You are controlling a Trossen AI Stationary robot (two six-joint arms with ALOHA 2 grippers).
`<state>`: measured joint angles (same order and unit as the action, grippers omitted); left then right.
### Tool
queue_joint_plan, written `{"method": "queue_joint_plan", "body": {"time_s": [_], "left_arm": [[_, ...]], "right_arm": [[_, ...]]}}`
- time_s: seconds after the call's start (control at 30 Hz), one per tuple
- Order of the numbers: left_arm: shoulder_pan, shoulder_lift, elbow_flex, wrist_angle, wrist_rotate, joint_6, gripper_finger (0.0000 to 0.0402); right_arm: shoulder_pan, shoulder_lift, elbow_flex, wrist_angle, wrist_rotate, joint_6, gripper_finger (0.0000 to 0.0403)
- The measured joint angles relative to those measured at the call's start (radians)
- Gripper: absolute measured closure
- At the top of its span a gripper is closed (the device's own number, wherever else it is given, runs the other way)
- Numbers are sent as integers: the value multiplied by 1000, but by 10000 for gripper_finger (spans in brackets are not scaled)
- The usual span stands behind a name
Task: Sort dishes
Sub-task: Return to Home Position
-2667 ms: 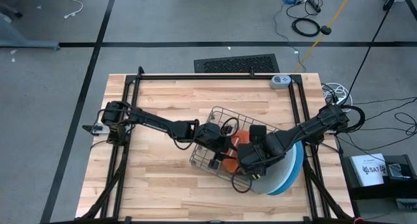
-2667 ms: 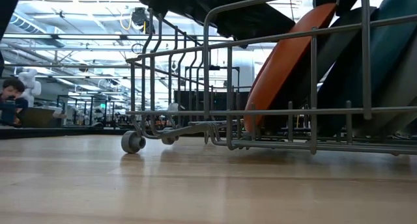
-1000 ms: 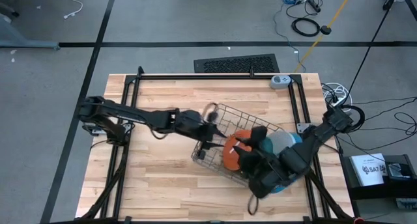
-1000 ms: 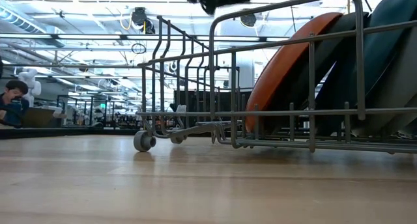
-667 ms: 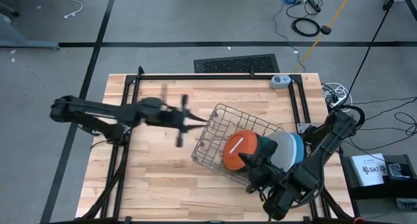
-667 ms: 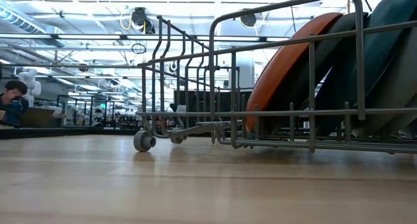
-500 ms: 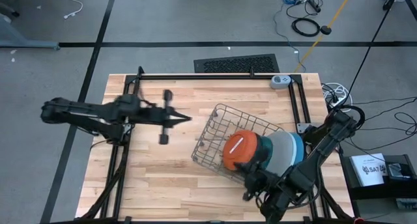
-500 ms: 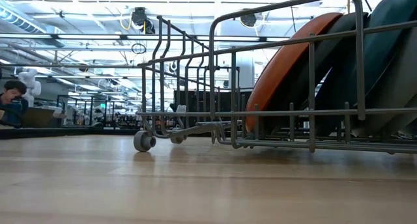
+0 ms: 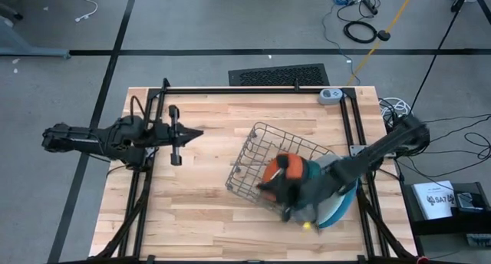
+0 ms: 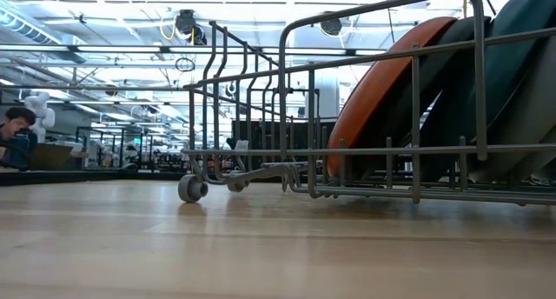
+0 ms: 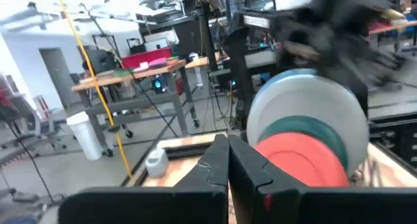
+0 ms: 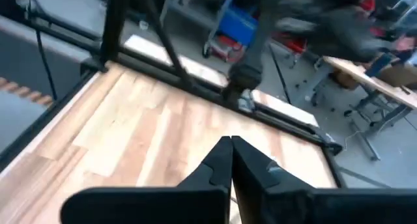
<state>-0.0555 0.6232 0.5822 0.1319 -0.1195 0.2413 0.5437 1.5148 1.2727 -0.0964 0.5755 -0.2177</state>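
Observation:
The wire dish rack (image 9: 253,153) stands on the wooden table, right of its middle. In it several dishes stand on edge and lean one behind the other: an orange plate (image 9: 285,164) in front, then a teal one (image 11: 306,129), a pale grey one (image 11: 306,94) and a blue one (image 9: 341,206). The low view shows the orange plate (image 10: 382,90) resting against the rack's wires. My left gripper (image 9: 198,132) hovers shut over the table's left part, pointing level at the rack. My right gripper (image 9: 268,189), blurred, is shut above the rack's near side.
A black metal frame (image 9: 253,89) runs round the table's edges. A small white device (image 9: 331,95) sits at the far edge. Bare wood (image 9: 192,195) lies left of and in front of the rack. A person (image 10: 13,134) sits far off in the room.
My left gripper has drawn back from the rack's left side toward the table's left edge, rising and turning level. My right gripper has swung from above the plates toward the table's near edge and then back over the rack's near side. The rack and plates have shifted slightly.

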Motion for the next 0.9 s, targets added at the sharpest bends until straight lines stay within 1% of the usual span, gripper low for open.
{"method": "queue_joint_plan", "body": {"time_s": [0.1,0.2,0.27,0.33,0.43,0.53,0.63,0.7,0.73,0.8,0.87,0.9], "left_arm": [[-1,-88,-68,-25,-16,-25,401],[1,-185,-125,-27,-41,-23,401],[8,-242,-149,-37,-42,-19,401],[19,-290,-171,-88,-43,-28,401],[36,-344,-190,-197,-44,-77,401],[48,-391,-213,-253,-45,-105,401],[60,-448,-252,-258,-45,-104,401],[72,-491,-270,-262,-45,-101,401],[80,-514,-279,-274,-45,-102,401],[93,-564,-295,-318,-45,-107,401],[105,-616,-308,-361,-41,-126,401],[111,-622,-312,-377,-42,-139,402]], "right_arm": [[-13,-200,-119,9,-30,-25,403],[-14,-454,-301,53,-27,-32,403],[-16,-626,-437,118,-21,-29,403],[-16,-786,-574,186,-23,-36,403],[-16,-991,-746,253,-27,-65,403],[-17,-1183,-870,241,-27,-71,403],[-17,-1370,-965,242,-27,-100,403],[-17,-1489,-1012,210,-20,-102,403],[-17,-1514,-1030,199,-9,-95,403],[-19,-1510,-1037,180,38,-87,403],[-20,-1506,-1035,135,59,-75,403],[-21,-1503,-1036,118,62,-78,403]]}}
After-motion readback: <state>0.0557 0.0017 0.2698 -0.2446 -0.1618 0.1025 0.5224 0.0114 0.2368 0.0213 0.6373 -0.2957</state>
